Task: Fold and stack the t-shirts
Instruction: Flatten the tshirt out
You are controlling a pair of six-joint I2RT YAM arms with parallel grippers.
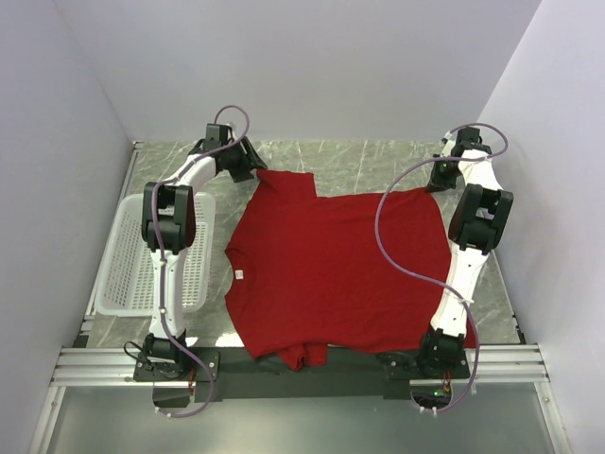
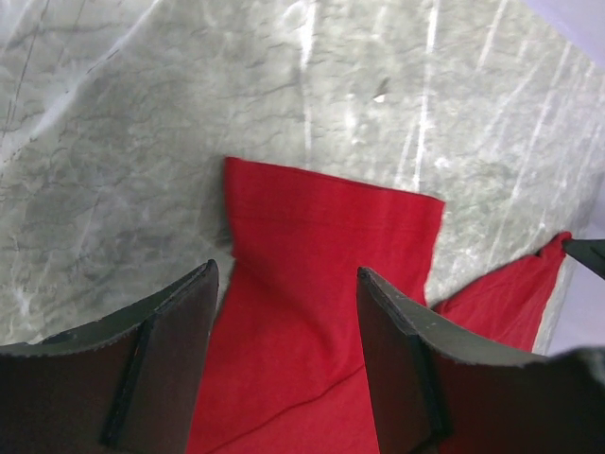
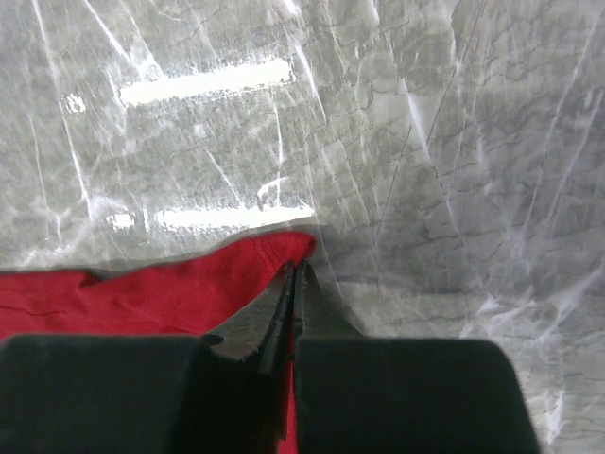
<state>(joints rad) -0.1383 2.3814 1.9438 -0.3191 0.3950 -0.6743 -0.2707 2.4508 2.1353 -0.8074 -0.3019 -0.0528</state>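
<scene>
A deep-red t-shirt (image 1: 331,270) lies spread flat on the marble table, collar and white tag (image 1: 240,275) to the left. My left gripper (image 1: 248,168) hovers open over the far sleeve (image 2: 331,227), one finger on each side of the cloth without touching it; in its wrist view the left gripper (image 2: 287,270) is empty. My right gripper (image 1: 437,180) is at the shirt's far right hem corner. In the right wrist view the right gripper (image 3: 299,267) is shut, with the red corner (image 3: 274,251) pinched between its fingers.
A white mesh basket (image 1: 128,274) sits left of the shirt, partly under the left arm. The near sleeve (image 1: 304,355) hangs over the table's front rail. White walls close in on three sides. Bare marble (image 1: 359,161) lies behind the shirt.
</scene>
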